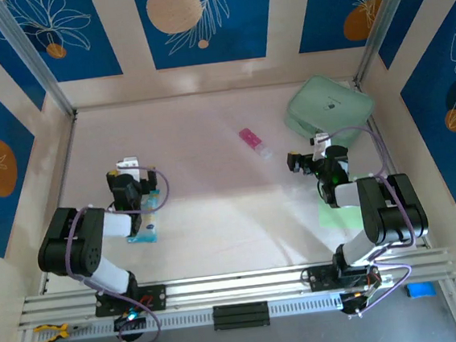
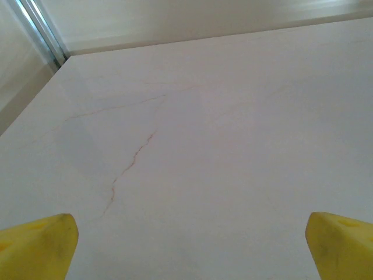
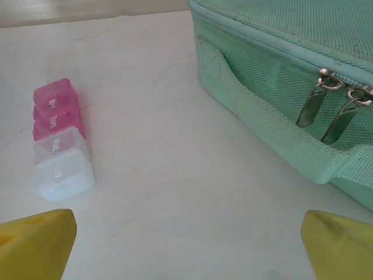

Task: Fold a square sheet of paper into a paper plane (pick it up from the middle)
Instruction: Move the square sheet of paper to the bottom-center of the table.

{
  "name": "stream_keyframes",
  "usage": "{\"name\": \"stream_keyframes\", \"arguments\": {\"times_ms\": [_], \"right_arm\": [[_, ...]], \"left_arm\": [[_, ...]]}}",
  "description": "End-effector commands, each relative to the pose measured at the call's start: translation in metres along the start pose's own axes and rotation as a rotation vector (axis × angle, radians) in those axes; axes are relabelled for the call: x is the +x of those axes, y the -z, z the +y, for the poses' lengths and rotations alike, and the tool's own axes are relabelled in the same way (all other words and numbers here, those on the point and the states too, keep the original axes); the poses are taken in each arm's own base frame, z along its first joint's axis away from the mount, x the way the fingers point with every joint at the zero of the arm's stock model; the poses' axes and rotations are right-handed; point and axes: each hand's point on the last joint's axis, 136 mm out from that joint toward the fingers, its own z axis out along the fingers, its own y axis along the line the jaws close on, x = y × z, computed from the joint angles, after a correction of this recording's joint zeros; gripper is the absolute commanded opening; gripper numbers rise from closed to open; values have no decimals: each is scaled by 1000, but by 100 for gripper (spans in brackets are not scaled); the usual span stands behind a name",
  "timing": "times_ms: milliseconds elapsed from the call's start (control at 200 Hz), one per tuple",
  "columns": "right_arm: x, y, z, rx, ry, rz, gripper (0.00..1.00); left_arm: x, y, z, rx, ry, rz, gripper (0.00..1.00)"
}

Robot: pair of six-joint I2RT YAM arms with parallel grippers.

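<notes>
The square sheet of paper (image 1: 330, 214), pale lime-green, lies flat on the table at the near right, partly covered by the right arm. The paper plane is out of view. My right gripper (image 1: 319, 143) (image 3: 189, 248) is beyond the sheet, pointing toward the far side. It is open, with bare table between its yellow fingertips (image 3: 35, 242). My left gripper (image 1: 129, 166) (image 2: 189, 251) is on the left side of the table. It is open as well, and its yellow fingertips (image 2: 38, 245) frame bare tabletop.
A mint-green zipped case (image 1: 328, 106) (image 3: 291, 70) sits at the far right, close ahead of the right gripper. A pink-and-white pill box (image 1: 253, 142) (image 3: 58, 140) lies near the middle. A blue-and-white packet (image 1: 145, 227) lies under the left arm. Walls enclose the table.
</notes>
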Motion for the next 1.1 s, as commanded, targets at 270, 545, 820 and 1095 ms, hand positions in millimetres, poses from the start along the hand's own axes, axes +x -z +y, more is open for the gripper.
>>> {"name": "stream_keyframes", "arguments": {"times_ms": [270,545,820,1095], "right_arm": [[-14,-1,3,-31,6,-35,99],[-15,-1,3,-35,2,-33,99],[-15,-1,3,-34,3,-33,99],[-14,-1,4,-29,11,-37,99]], "left_arm": [[-4,0,1,11,12,-24,100],[-4,0,1,12,11,-23,100],[-4,0,1,11,11,-23,100],[-3,1,0,13,9,-25,100]]}}
